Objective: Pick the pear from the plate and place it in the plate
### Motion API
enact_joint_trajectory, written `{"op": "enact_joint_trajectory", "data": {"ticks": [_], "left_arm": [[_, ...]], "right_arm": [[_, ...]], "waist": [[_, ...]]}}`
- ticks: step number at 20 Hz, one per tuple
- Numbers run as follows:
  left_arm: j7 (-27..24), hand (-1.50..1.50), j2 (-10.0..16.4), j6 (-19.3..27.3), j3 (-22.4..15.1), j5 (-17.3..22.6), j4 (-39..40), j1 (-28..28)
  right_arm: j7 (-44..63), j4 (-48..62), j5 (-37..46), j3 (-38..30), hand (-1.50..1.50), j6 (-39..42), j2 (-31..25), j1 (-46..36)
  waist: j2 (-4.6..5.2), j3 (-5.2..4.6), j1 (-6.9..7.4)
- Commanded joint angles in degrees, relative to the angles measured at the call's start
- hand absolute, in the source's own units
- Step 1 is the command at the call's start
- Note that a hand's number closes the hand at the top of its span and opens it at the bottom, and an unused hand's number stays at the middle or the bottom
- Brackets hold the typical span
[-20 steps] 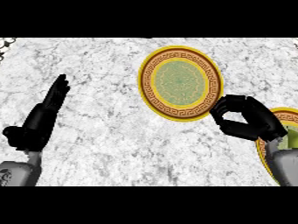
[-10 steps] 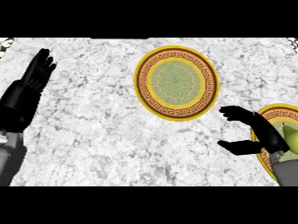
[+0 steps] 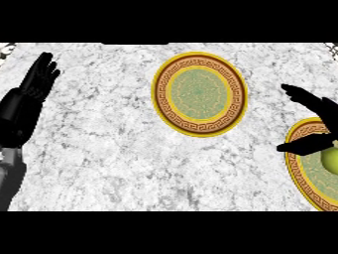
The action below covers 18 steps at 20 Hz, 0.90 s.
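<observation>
Right hand (image 3: 331,116) is held open over the pear (image 3: 337,161), fingers straight and thumb spread, with nothing grasped. The yellow-green pear is seen lying on the patterned plate (image 3: 297,174) at the worktop's (image 3: 105,149) right edge, just under the thumb; whether it is touched cannot be told. A second plate (image 3: 199,94) of the same pattern is set near the far edge, about midway along it. The left hand (image 3: 25,104) is rested open, fingers up, by the left edge. The reach for the pear is judged to be the step in hand, as nothing is picked yet. Next, the fingers would need to be lowered and closed round the pear before it is carried to the second plate.
</observation>
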Motion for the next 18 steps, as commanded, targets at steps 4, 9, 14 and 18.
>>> {"op": "enact_joint_trajectory", "data": {"ticks": [4, 9, 14, 18], "left_arm": [[1.53, 0.0, 1.15, -0.97, 0.96, 0.34, -0.12, -1.83], [0.61, 0.0, -0.88, -0.49, -0.83, -0.63, -1.49, 0.38], [-0.61, 0.0, -0.03, -2.6, 2.02, 0.88, 1.45, -1.1], [2.47, 0.0, -0.59, -2.08, 1.59, -0.62, -1.31, -1.05]], "right_arm": [[15.56, 1.67, 5.29, 5.81, -1.5, 16.39, -13.27, -8.29], [26.78, 4.41, 2.91, 10.57, -1.5, 31.46, -13.95, -15.57], [33.05, 7.94, 1.92, 13.37, -1.5, 38.47, -9.78, -16.32], [34.53, 10.16, 3.63, 12.38, -1.5, 41.1, -9.38, -18.93]], "waist": [[0.02, -0.15, 1.02], [0.03, -0.17, 1.8], [0.11, -0.03, 0.38], [0.02, 0.04, 0.31]]}}
